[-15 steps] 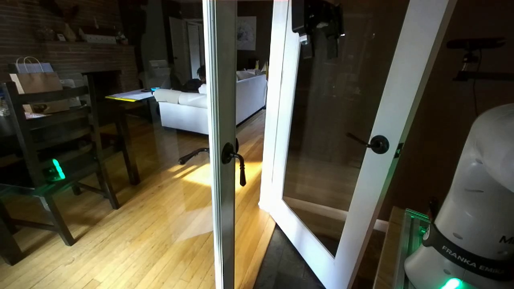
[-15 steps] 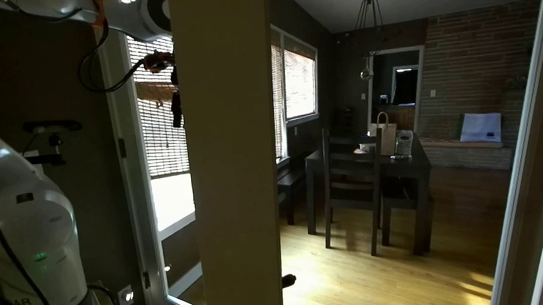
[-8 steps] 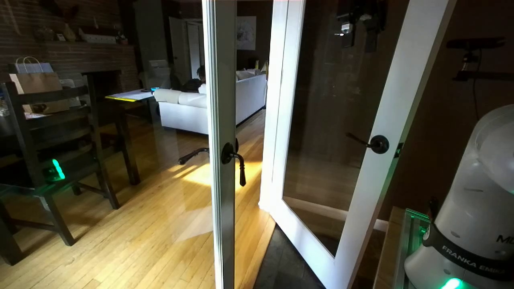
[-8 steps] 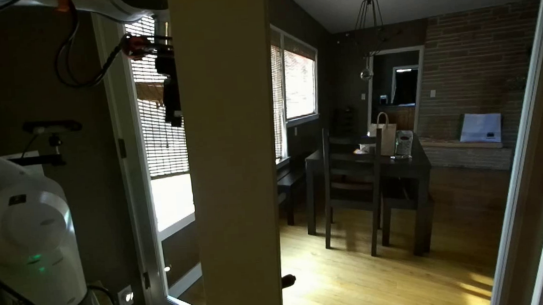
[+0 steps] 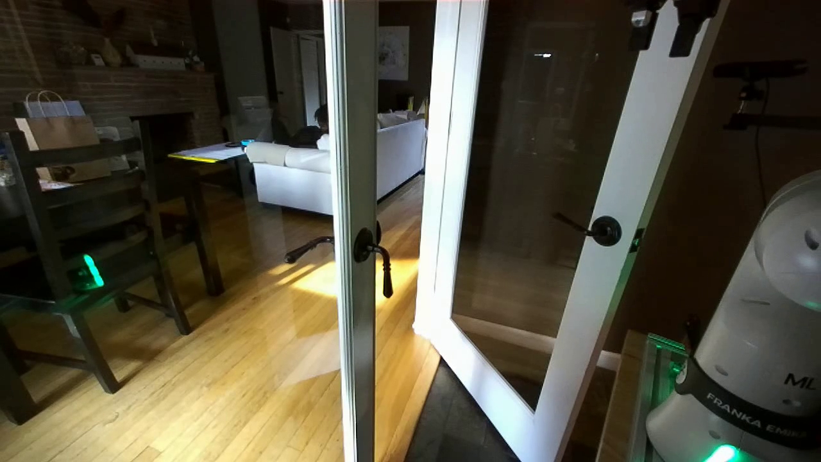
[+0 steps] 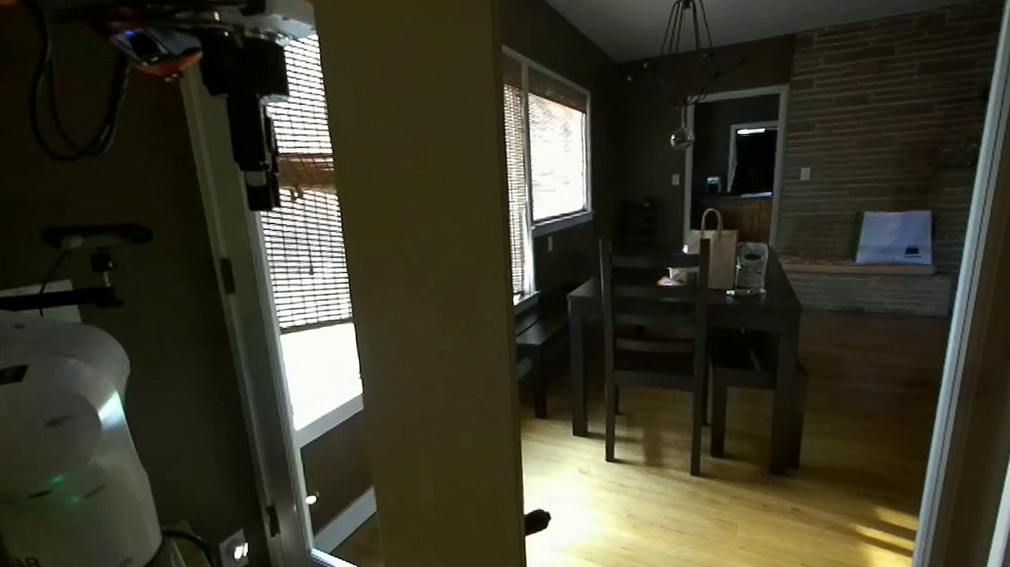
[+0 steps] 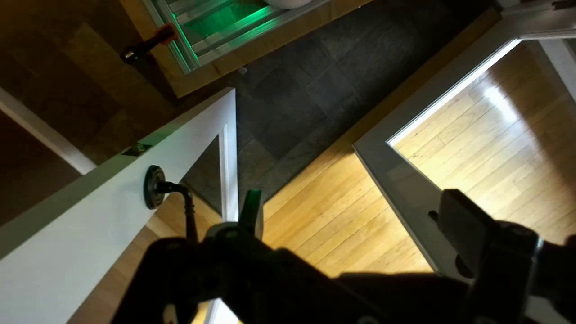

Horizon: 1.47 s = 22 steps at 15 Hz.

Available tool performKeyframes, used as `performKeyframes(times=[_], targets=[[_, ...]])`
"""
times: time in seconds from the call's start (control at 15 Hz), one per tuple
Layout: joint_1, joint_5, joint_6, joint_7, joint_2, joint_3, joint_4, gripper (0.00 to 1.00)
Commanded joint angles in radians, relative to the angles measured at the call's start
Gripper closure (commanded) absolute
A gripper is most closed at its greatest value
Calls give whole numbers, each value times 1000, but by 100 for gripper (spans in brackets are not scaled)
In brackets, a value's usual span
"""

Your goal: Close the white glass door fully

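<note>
White glass door [image 5: 532,192] stands open and wants a push

In an exterior view, my end effector [image 5: 665,46], spread wide and holding nothing, hangs in front of the door's upper free stile [image 5: 644,128], well above the black handle [image 5: 606,231]; whether it touches, I cannot tell.

In an exterior view, the free stile [image 6: 424,280] fills the middle, my end effector [image 6: 262,189] near its edge, seen side-on.

In the wrist view, the door slants down one side, its handle near one of my fingers [image 7: 250,213]; the other leaf [image 7: 382,166] stands opposite.

I judge the door stiff, fairly heavy, yet easy to swing. I'd take it by the free stile beside the handle, sparing the likely fragile pane [image 5: 523,276].
</note>
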Motion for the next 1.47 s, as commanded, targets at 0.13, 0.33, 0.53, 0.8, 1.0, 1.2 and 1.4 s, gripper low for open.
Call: performKeyframes(times=[0.13,0.33,0.53,0.8,1.0,1.2,1.4], targets=[[-61,-117,12,10,-148,-27,-31,0],[-66,-207,12,-11,-184,-49,-27,0],[-46,-313,26,-47,-214,-80,-32,0],[-6,-410,79,-133,-242,-142,-44,0],[26,-460,154,-210,-264,-175,-60,0],[52,-482,235,-262,-296,-206,-87,0],[32,-447,235,-247,-256,-204,-63,0]])
